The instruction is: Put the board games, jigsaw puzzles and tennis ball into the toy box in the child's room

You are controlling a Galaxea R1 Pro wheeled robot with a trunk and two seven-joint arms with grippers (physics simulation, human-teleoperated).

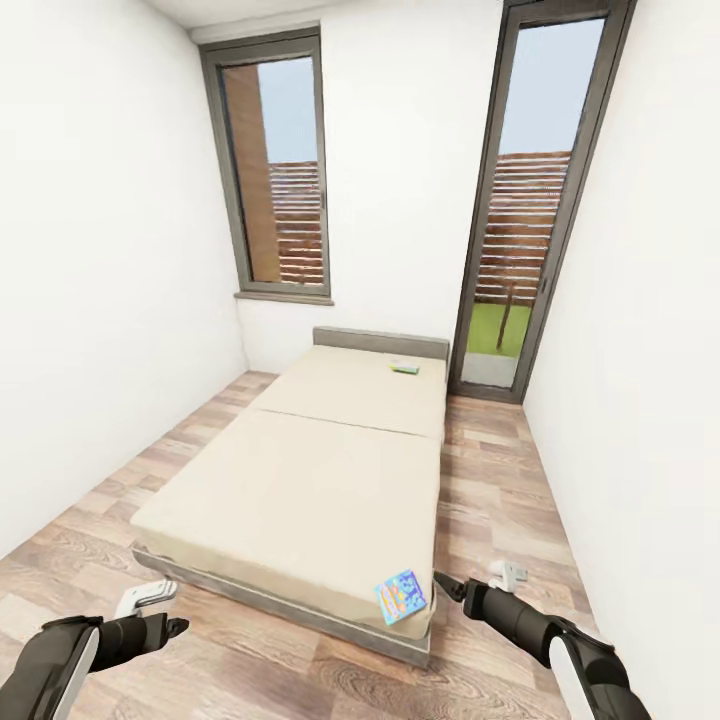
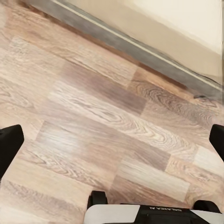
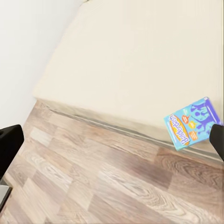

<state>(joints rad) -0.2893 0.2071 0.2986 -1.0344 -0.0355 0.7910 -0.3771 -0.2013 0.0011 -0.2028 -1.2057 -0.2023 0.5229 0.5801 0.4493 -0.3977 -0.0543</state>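
Standing at the foot of the bed (image 1: 300,480), both arms low over the floor (image 1: 300,670). Blue game box (image 1: 401,596) sits on the mattress corner at 5 o'clock; green one (image 1: 404,367) far off at 1 o'clock near the headboard (image 1: 380,342). Right pincer (image 1: 449,586) just beside the blue box, spread wide, empty. Left pincer (image 1: 176,626) also wide, empty. Step: first pickup. Next: right arm up and over the blue box's edge.

Matt beige cloth bed (image 1: 300,480), wood-plank floor (image 1: 500,480), glossy printed board game (image 1: 401,596).
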